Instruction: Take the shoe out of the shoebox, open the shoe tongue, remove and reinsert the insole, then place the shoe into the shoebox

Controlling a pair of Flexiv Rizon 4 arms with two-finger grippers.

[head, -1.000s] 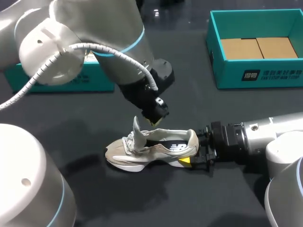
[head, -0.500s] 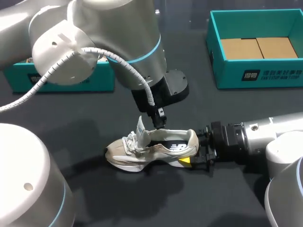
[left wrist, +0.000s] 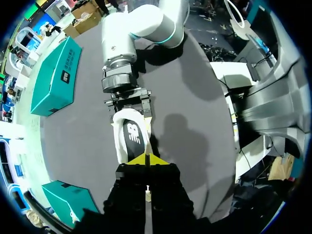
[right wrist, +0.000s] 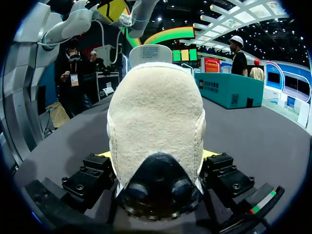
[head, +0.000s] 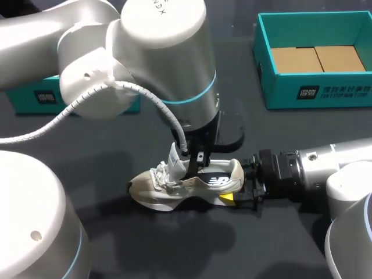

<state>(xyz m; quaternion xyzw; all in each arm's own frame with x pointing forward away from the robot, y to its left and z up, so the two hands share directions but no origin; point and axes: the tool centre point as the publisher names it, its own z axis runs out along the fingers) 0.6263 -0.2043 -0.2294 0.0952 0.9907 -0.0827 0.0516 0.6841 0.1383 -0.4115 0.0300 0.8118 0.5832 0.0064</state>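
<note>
Shoe (head: 174, 187) out of shoebox (head: 264, 64), tongue (head: 174, 158) raised; right gripper (head: 240, 185) clamps heel; left gripper (head: 196, 165), tips together, at opening; insole work, reboxing remain.

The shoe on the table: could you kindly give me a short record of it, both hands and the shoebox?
shoe: upright on its sole on the table, outside the shoebox
tongue: standing up
right hand: shut on the shoe's heel
left hand: fingertips together, at the shoe's opening behind the tongue
shoebox: open, far right of the table, brown card inside
</note>
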